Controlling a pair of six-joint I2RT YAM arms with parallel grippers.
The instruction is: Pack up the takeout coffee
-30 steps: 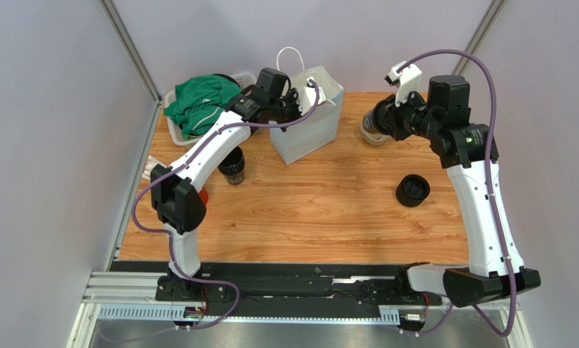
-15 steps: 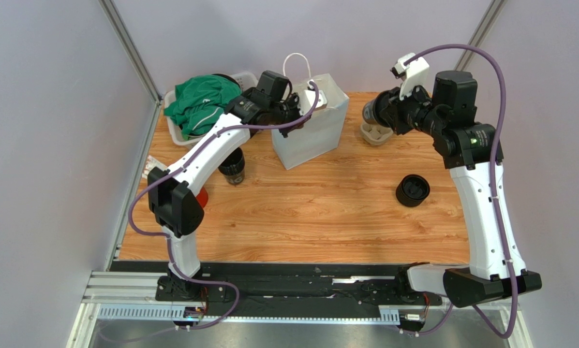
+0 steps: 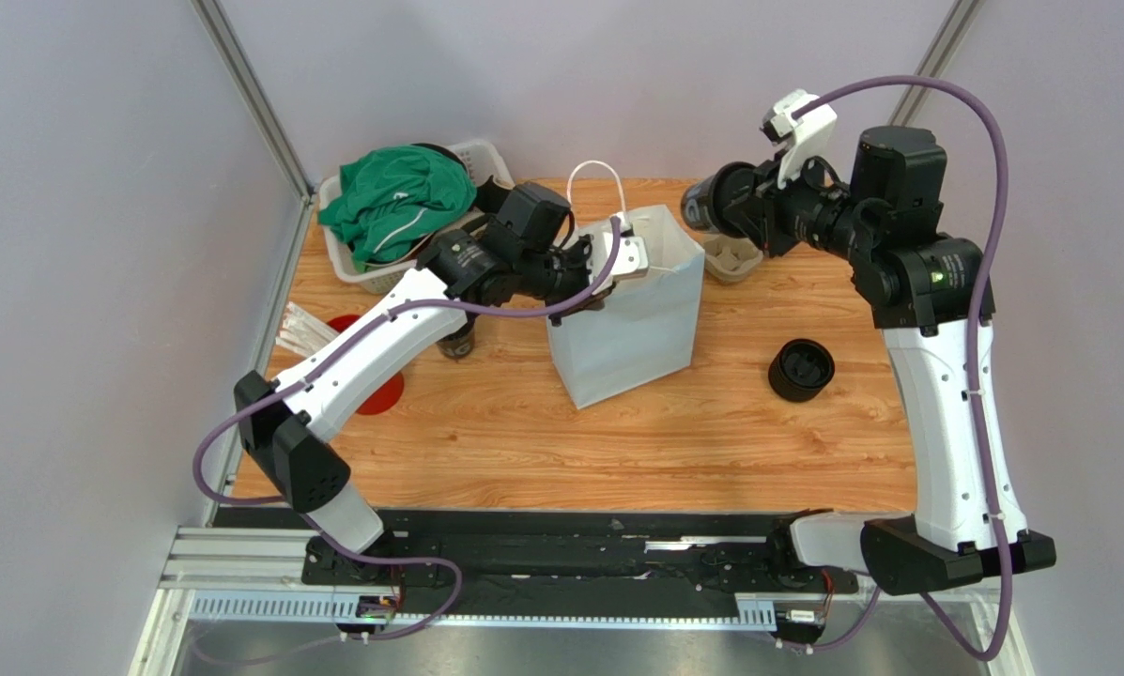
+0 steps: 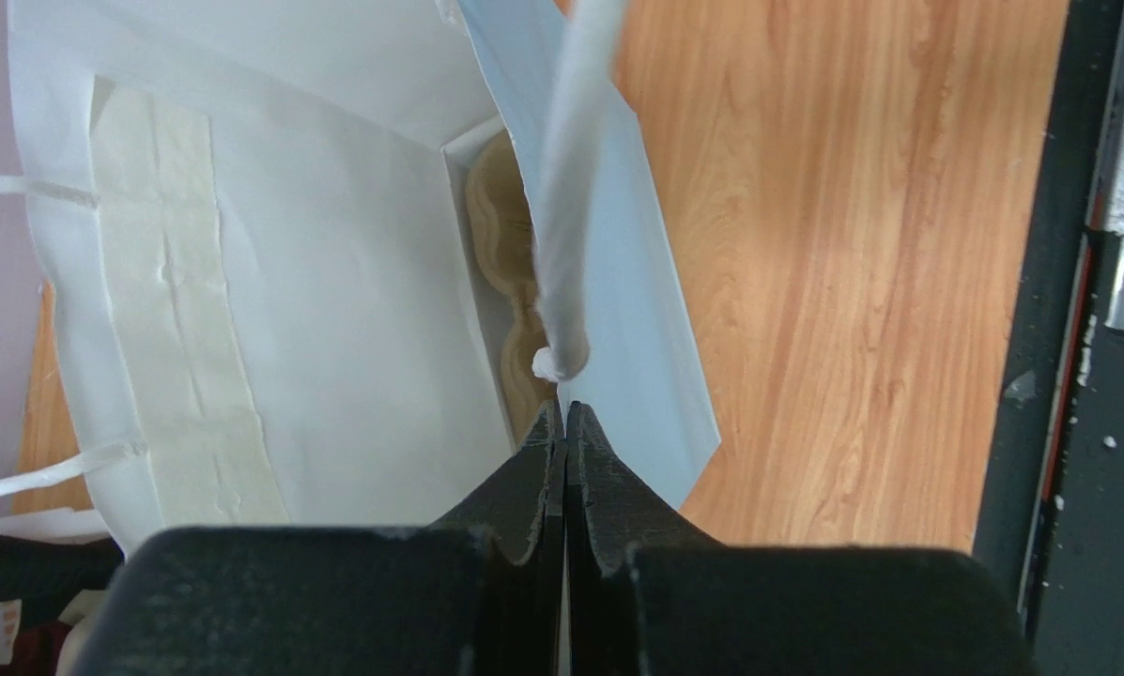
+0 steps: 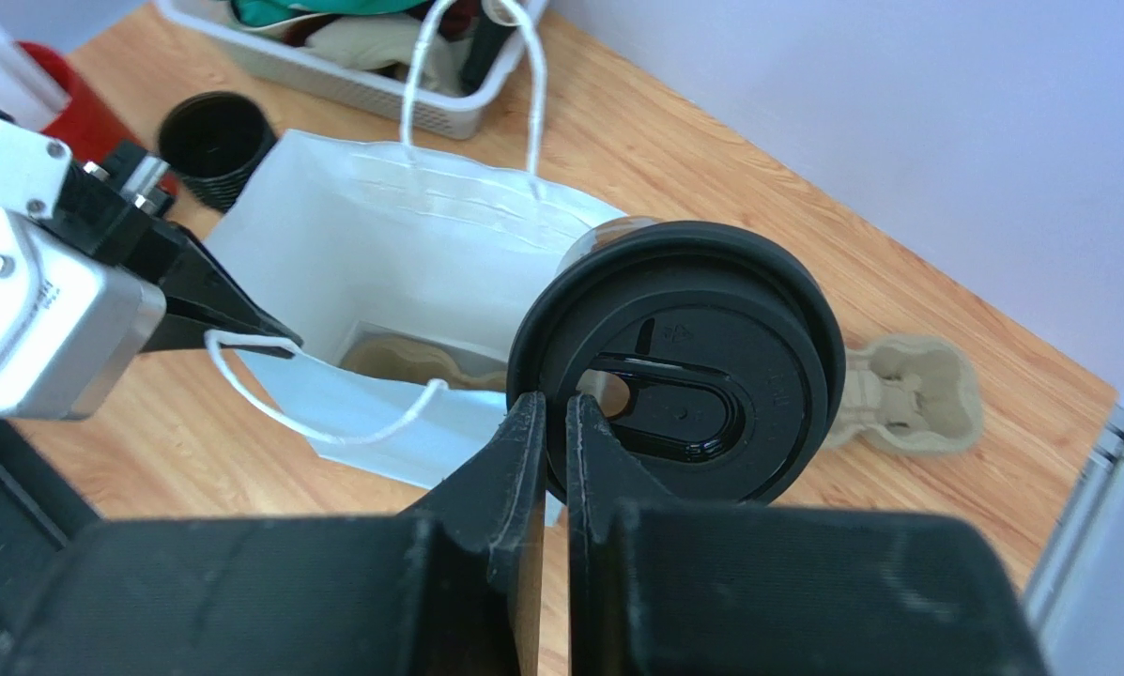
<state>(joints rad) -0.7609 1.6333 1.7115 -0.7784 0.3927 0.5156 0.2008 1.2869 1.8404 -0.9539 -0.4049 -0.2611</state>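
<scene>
Vs. 1 s ago: white paper bag has shifted off the far edge toward table centre, pulled by the L arm. The takeout coffee is up off the pulp cup carrier and has moved left toward the bag.

L gripper: jaws fully closed, pinching the bag handle, the near white cord. Bag stands upright w/ mouth open. A tan pulp piece lies on its floor.

R gripper: fingers nearly together, clamped on the rim of the coffee's black lid. Cup is held in the air, tipped on its side, base toward the bag, just right of the bag mouth and above the carrier. Not in the bag yet.

Also on wood table: short black round piece to the right, basket w/ green cloth far left, red cup partly hidden under the L arm.
</scene>
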